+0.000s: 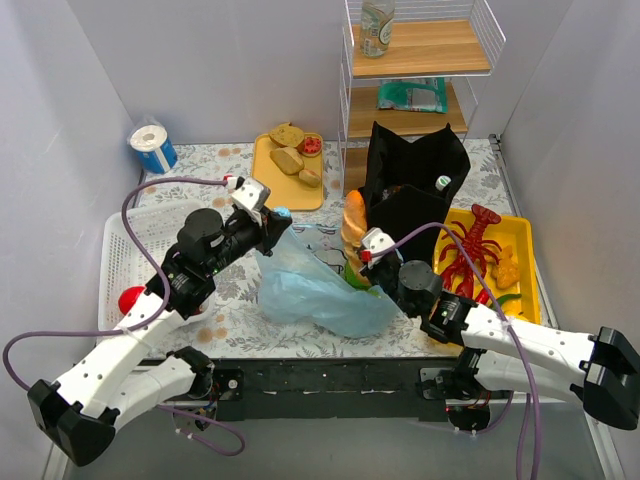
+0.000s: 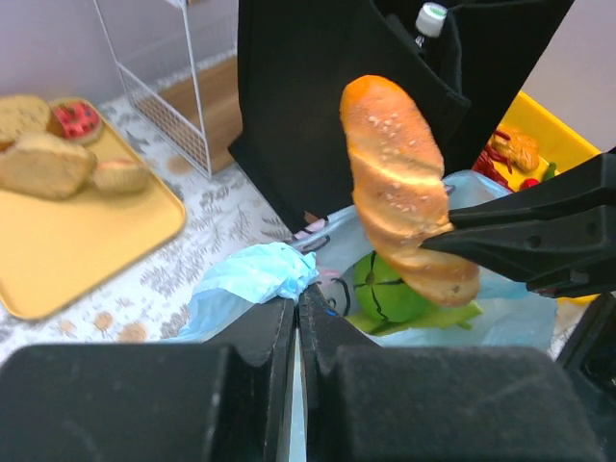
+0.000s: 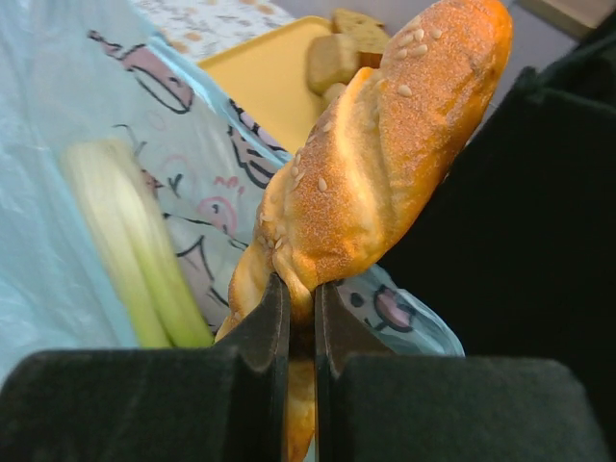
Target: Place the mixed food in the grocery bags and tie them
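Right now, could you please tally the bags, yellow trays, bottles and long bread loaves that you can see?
Bags: 2, black bag and light-blue bag
Yellow trays: 2, left tray and right tray
Bottles: 2, shelf bottle and bottle in the black bag
Long bread loaves: 1, loaf in the right gripper
Total: 7

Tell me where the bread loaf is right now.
In the top view the bread loaf stands near the centre, pinched near its lower end by the right hand, over the open light-blue bag and beside the black bag.
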You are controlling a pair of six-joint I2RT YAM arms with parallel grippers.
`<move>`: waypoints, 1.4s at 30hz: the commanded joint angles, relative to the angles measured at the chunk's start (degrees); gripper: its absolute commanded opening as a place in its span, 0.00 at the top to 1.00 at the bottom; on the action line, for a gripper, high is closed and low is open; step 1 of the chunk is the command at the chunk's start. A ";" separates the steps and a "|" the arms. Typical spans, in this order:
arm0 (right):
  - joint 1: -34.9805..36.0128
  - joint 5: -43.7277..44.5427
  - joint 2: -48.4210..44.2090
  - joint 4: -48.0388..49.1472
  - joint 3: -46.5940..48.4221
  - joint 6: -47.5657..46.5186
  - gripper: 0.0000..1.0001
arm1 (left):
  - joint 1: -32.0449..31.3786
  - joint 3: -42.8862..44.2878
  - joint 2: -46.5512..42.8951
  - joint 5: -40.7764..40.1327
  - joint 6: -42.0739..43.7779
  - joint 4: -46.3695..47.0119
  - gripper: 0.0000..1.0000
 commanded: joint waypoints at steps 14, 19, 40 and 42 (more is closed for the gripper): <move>5.75 6.14 -3.27 11.37 0.67 -5.29 0.99 | 2.99 5.26 3.00 15.61 2.41 6.40 1.00; 8.48 0.50 1.02 21.33 -1.96 -11.19 0.99 | 4.04 6.49 3.53 20.27 2.22 4.65 1.00; 8.57 -18.04 8.50 15.03 -3.73 -7.16 0.99 | 8.35 4.47 6.52 21.86 6.36 5.26 1.00; 8.48 -18.31 8.41 10.11 -3.64 -5.94 0.99 | 8.53 4.12 6.60 22.03 6.27 6.31 1.00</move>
